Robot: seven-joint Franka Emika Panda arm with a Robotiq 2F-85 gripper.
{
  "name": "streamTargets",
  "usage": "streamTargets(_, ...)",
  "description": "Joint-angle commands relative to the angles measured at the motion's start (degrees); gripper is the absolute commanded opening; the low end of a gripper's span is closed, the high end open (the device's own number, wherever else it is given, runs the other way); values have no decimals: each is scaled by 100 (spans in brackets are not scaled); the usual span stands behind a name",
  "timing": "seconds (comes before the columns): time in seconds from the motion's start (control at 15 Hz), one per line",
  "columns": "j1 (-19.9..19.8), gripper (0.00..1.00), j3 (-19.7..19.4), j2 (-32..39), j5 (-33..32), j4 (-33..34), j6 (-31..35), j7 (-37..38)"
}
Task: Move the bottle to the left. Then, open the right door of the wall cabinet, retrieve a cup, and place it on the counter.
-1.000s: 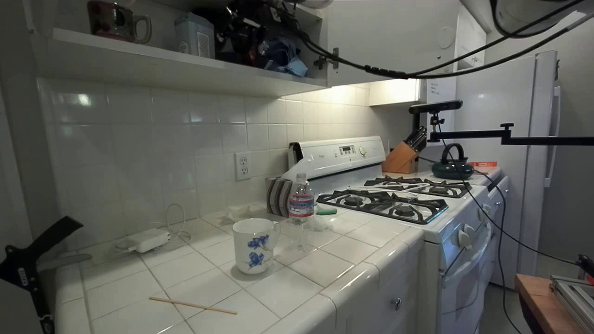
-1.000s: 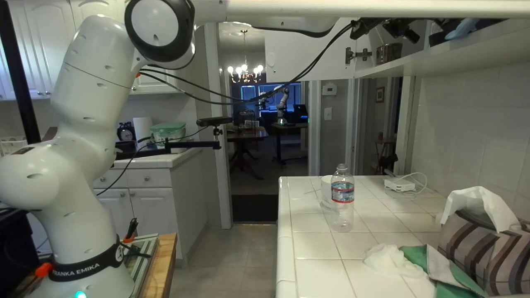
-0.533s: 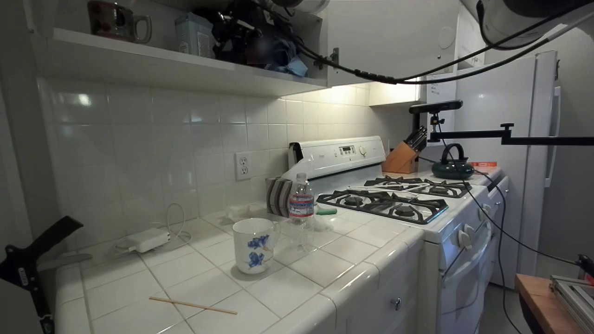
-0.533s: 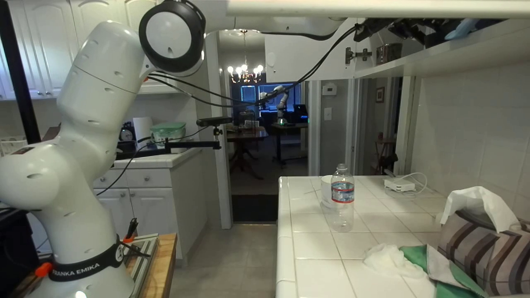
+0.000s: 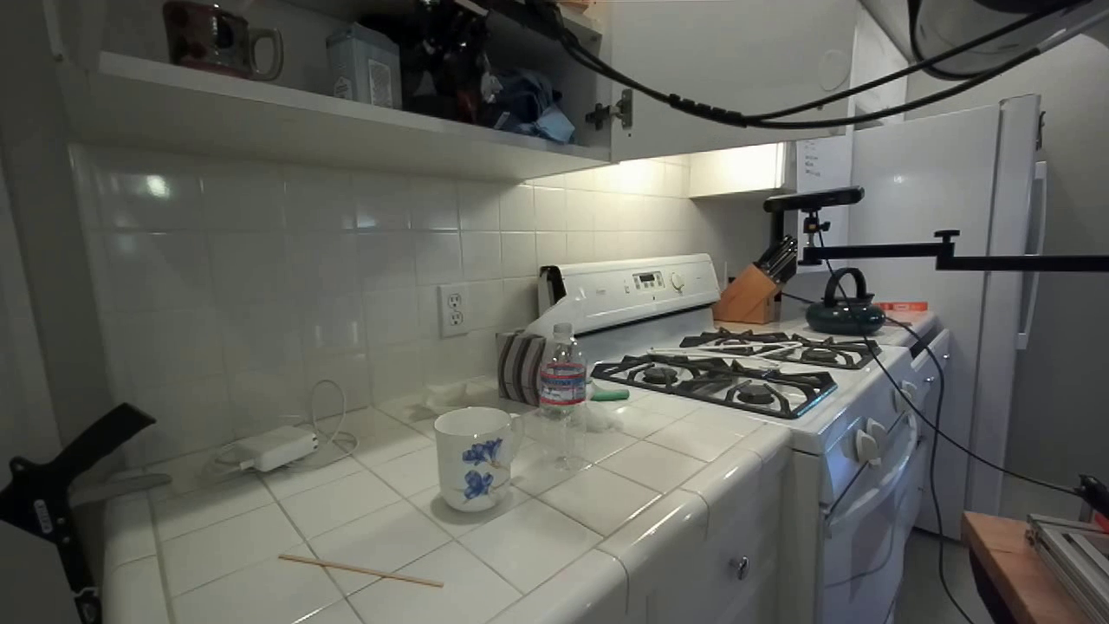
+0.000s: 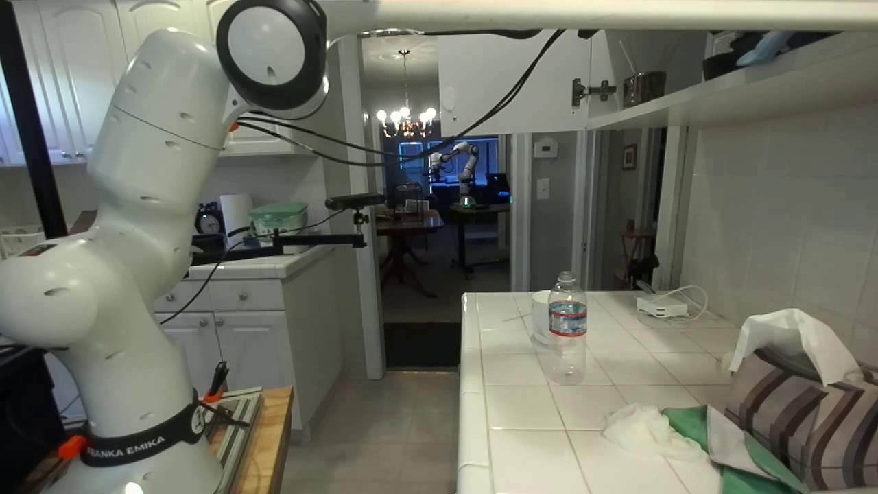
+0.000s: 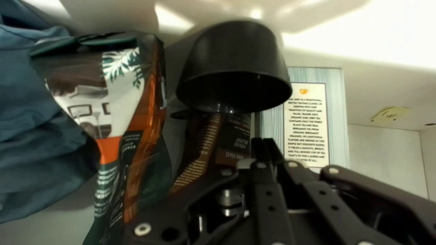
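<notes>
While the white-tiled counter (image 5: 546,542) is running along beneath the wall cabinet (image 5: 346,139), the gas stove (image 5: 632,299) is adjoining the counter at one end, and the robot arm (image 6: 147,189) is standing bent at the side of an exterior view, its upper end hiding behind a pale edge (image 6: 617,15). The wall cabinet's right door (image 5: 736,52) is hanging open. On the counter a striped tissue box (image 6: 789,425) is sitting with white tissue (image 6: 789,326) poking out of its top; inside the wall cabinet a printed bag (image 7: 112,102) and a tea box (image 7: 306,122) are showing, along with dark blue cloth (image 7: 37,126). The gripper (image 7: 264,141) is filling the bottom of the wrist view, its two fingers pressing together. Banded with a red-and-blue label, the clear bottle (image 5: 563,386) is standing upright on the counter in both exterior views, just beside a white mug (image 5: 472,459) with blue flowers. Smaller still, the black cup (image 7: 235,47) is sitting inside the wall cabinet; in the wrist view it is showing between the printed bag and the tea box, and a gap is separating its wide rim from the gripper's fingertips. A white box (image 5: 277,448) with a looping cord is lying farther back on the counter, and a thin wooden stick (image 5: 360,571) is lying flat near the mug.
</notes>
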Motion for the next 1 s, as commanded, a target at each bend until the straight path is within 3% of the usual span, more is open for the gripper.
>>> streamTargets(0.0, -51, 0, 68, -223, 125, -193, -237, -52)
streamTargets(0.07, -53, 26, 75, -227, 139, -195, -277, -44)
streamTargets(0.2, -58, 32, 91, -192, 167, -190, -277, -29)
streamTargets(0.8, -58, 95, 185, -111, 187, -412, -246, 50)
streamTargets(0.93, -57, 100, 163, -176, 168, -564, -258, 155)
